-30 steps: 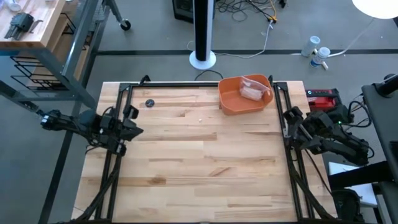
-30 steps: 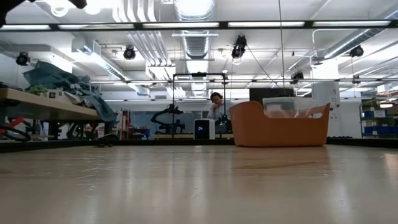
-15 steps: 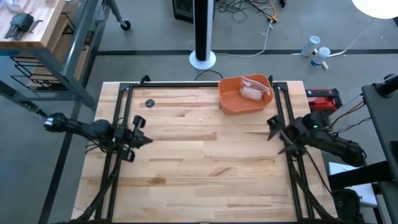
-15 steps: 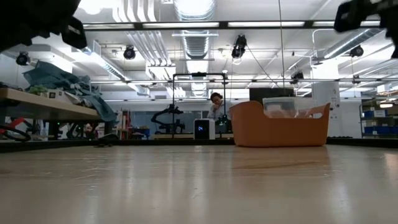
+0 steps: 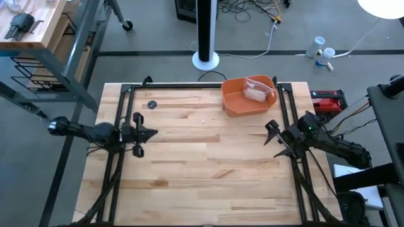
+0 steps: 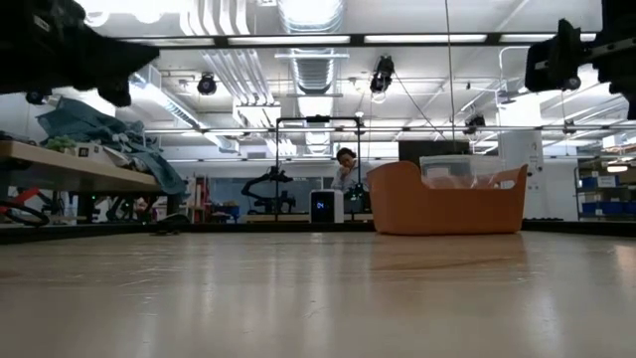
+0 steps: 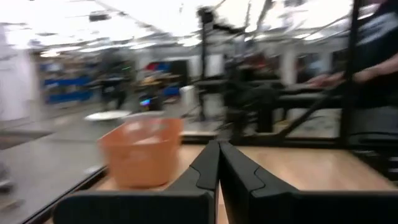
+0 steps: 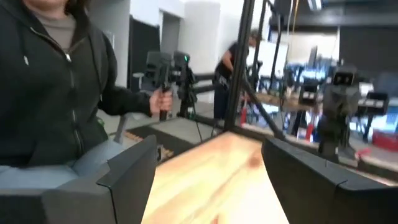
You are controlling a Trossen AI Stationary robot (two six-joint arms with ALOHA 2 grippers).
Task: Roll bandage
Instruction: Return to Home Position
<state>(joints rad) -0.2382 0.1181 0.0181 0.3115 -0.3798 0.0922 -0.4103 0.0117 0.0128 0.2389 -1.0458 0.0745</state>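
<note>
From where I stand, the bandage [image 5: 255, 94] is tucked inside a clear bag [image 5: 261, 82] that lies in the orange tub [image 5: 234, 104], at the far edge of the table [image 5: 202, 176], a little right of the middle. It shows as a pale pinkish roll. Its length seems to run roughly side to side across the tub, though the plastic makes that hard to be sure of.

Both arms reach in from the table's sides, well apart from each other and from the tub. The right gripper [image 5: 270, 133] hangs over the right edge of the wood with its jaws spread wide and nothing between them. Its own camera looks between the two dark fingers [image 8: 134, 165] at bare tabletop and at a person [image 8: 50, 81] in a dark hooded top sitting beyond. The left gripper [image 5: 144, 133] sits over the left side, its fingers [image 7: 205, 168] pressed together on nothing and aimed across the table, with the tub showing in its camera.

The tub lies ahead of the right claw towards the far edge, and diagonally across the table from the left one, so the right arm is clearly the nearer. I judge the rolling not yet begun. What is left is the whole job: to fetch the bandage from the tub, take it out of its bag and roll it
</note>
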